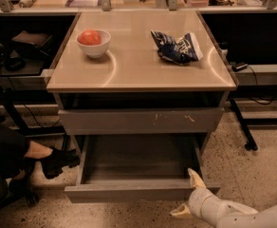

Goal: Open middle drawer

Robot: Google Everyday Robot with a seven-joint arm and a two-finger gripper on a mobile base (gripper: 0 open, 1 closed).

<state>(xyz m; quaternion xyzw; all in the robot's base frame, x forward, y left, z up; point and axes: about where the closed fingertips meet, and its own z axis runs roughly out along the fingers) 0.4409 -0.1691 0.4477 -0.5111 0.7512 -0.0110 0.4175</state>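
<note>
Because the middle drawer stands pulled far out of the cabinet, the opening step looks close to done, judging from the 1 camera view. That view looks down on the cabinet's front. The drawer is the low, wide one under a taller grey front marked with pale scratches, and its grey inside shows.

The gripper sits at the drawer's right front corner, low in the frame, on a pale rounded arm that enters from the lower right. Its 2 fingers are spread apart. 1 points up over the top edge of the front, and the other lies lower, before the panel. They appear to straddle the front without clamping it. Whether either touches it cannot be told.

Any last pull should run straight out along the runners, toward the camera. A pull from 1 corner could skew the drawer and make it bind. The front has no handle, so a finger hooked behind the top edge is likely the only purchase, and it may slip on so plain a panel.

The drawer front is flat, matte and grey, with a faint pale scuff at its lower edge. The cabinet top is smooth beige with a soft sheen. On it stand a round white bowl holding a red-orange fruit, and, well apart, a crumpled blue and white snack bag. The floor is speckled, like terrazzo. A black shoe rests just left of the drawer.
</note>
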